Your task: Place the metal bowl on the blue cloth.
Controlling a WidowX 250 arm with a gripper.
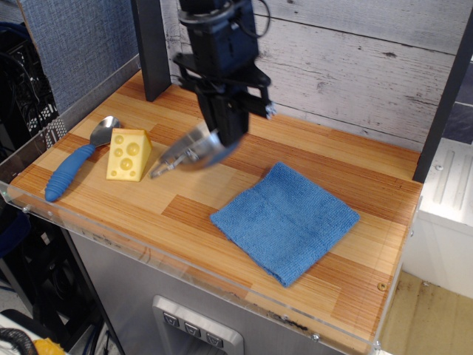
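the black arm descends vertically from the top edge, wrist pointing straight down. the gripper (224,132) is clamped on the rim of the metal bowl (194,151), which hangs tilted and blurred above the wooden table (355,244), between the cheese wedge (129,154) and the blue cloth (285,220). the cloth lies flat toward the table's front right, well apart from the bowl, with bare wood around it. a blue-handled spoon (74,164) lies beside the cheese near the left edge.
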